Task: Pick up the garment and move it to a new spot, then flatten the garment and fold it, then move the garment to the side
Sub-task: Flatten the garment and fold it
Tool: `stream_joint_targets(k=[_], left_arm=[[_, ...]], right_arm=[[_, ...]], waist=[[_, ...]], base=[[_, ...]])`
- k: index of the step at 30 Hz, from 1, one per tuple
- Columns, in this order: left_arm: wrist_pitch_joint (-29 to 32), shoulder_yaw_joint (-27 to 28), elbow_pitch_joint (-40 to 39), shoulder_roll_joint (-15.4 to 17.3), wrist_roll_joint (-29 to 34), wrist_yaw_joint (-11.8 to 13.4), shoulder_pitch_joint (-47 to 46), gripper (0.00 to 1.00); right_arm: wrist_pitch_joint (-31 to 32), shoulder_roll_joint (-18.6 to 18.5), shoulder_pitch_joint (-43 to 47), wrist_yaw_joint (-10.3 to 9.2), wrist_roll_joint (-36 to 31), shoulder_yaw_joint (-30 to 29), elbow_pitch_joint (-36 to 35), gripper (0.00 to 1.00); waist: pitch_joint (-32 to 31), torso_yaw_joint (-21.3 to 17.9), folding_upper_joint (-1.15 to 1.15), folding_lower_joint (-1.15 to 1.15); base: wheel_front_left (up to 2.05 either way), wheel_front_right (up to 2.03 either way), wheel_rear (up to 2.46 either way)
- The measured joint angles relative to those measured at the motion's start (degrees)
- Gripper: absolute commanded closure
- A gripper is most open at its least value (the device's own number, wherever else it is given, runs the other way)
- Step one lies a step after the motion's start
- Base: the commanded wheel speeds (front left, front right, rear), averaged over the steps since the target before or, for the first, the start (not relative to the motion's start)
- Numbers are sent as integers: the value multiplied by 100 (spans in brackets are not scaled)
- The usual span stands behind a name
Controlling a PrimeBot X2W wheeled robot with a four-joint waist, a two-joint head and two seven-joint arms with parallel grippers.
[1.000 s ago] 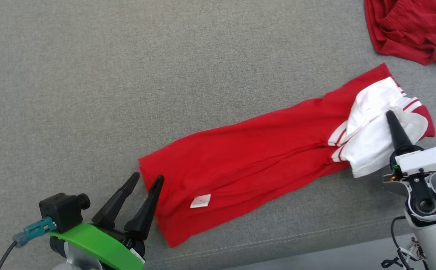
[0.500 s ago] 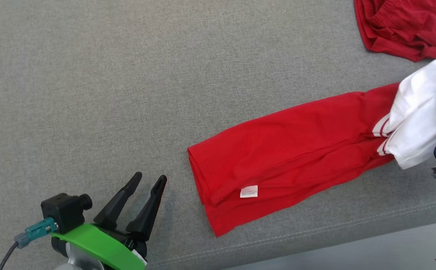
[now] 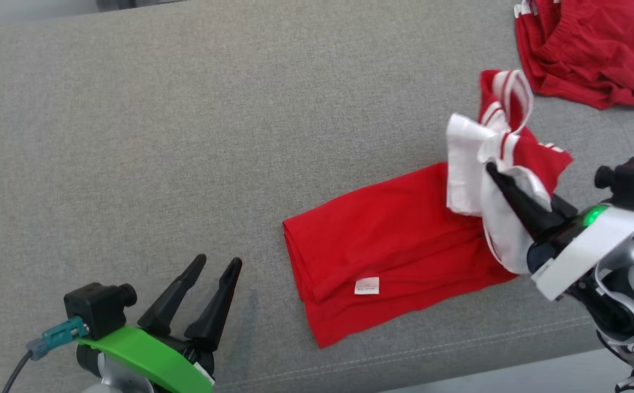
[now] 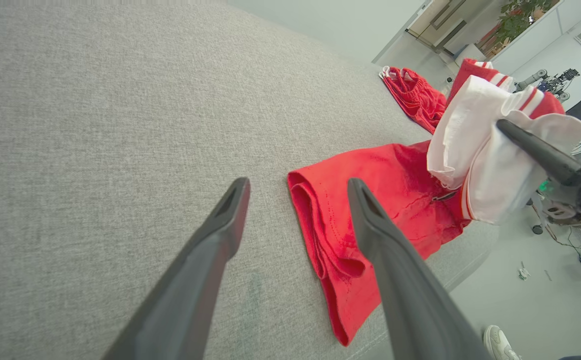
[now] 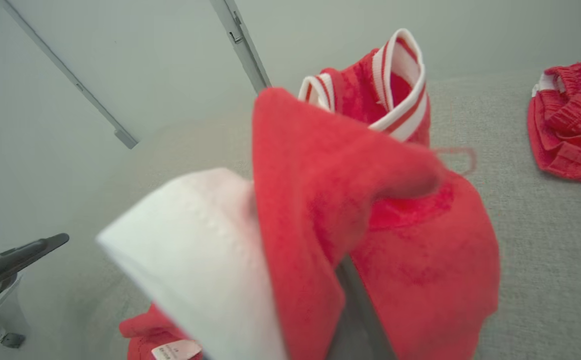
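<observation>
A red garment (image 3: 393,245) with white sleeves and striped trim lies folded lengthwise on the grey couch (image 3: 186,136). My right gripper (image 3: 500,180) is shut on its white and striped end, which is raised off the cushion and carried over the red body. The same raised cloth (image 5: 320,210) covers the right wrist view. My left gripper (image 3: 216,267) stands open near the front left, a short way left of the garment's hem (image 4: 320,240), touching nothing.
A second red garment (image 3: 584,49) lies crumpled at the back right of the couch. The couch's front seam and edge (image 3: 404,355) run just below the folded garment. Pale floor (image 4: 520,300) lies beyond that edge.
My right gripper has lifted the white end and swung it left over the red body, shortening the garment. The camera has shifted. My left gripper stays open in place.
</observation>
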Motion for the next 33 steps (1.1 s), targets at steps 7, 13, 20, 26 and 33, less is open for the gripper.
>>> stream_joint_targets(k=[7,13,20,26,33], left_arm=[[-5,25,18,-9,-1,0,3,0],[-5,21,-24,-62,-1,0,4,0],[-9,-19,-58,-190,-1,-3,-2,0],[-24,-74,0,-312,-1,-64,-25,0],[-86,-43,169,-464,-1,-162,-151,0]], right_arm=[[363,13,35,15,-289,600,-632,100],[620,-25,58,16,-748,958,-887,100],[987,-121,1,-11,-1382,1323,-1057,100],[1266,-115,-37,-66,-1622,1523,-1081,100],[1608,-155,-138,-66,-1851,1767,-1048,100]], waist=[[-153,82,0,0],[-168,190,0,0],[-87,383,0,0],[1,619,0,0],[38,916,0,0]], base=[[0,0,0],[0,0,0],[0,0,0],[0,0,0],[0,0,0]])
